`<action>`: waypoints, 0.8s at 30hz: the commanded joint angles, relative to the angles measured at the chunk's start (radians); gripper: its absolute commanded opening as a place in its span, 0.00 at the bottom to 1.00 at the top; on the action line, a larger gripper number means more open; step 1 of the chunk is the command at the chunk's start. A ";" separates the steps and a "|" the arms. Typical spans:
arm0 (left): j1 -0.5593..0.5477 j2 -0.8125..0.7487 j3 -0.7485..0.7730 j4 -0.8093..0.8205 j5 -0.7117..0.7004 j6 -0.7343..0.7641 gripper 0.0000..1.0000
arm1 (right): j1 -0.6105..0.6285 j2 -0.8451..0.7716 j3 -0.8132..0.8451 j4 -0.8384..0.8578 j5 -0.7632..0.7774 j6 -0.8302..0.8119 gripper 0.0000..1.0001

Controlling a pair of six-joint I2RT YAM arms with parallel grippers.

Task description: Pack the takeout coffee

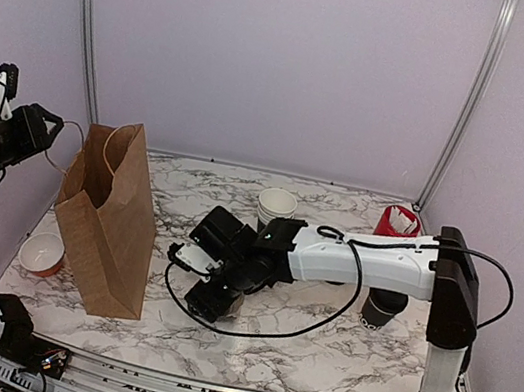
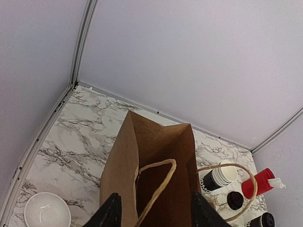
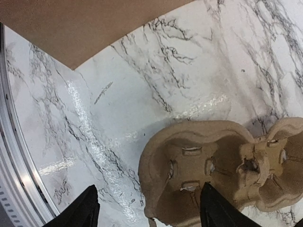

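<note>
Honestly, the main danger is around the takeout coffee (image 1: 383, 309) itself. It stands upright with its lid on at the right side of the surface (image 1: 313, 368). It is partly hidden by the forearm of the right arm and well apart from the paper bag (image 1: 110, 220), so it is not yet packed.

The right pincer (image 3: 147, 198) is wide and holds nothing. It hangs just above a cardboard cup carrier (image 3: 213, 165) that lies flat on the marble near the bag. If this arm swings back for the cup, I think its forearm or the loose black cable (image 1: 257, 337) could brush the cup and tip it, because both pass very near. The red container (image 1: 397, 222) close behind the cup also leaves little room. A strong squeeze may bend the paper wall and lift the lid.

The left pincer (image 2: 156, 210) is raised above the mouth of the bag, its jaws apart, with one handle loop (image 2: 158, 182) between them. I cannot tell if the loop rests on a finger. The bag looks light and stands alone, so a pull on the handle, or a carrier catching the narrow mouth, may topple it. The carrier looks thin and soft; gripped at one rim, it could sag and spill a cup.
</note>
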 commanded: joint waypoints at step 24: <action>-0.003 -0.071 0.009 -0.041 -0.165 -0.003 0.59 | -0.211 0.141 0.115 -0.005 -0.078 -0.203 0.72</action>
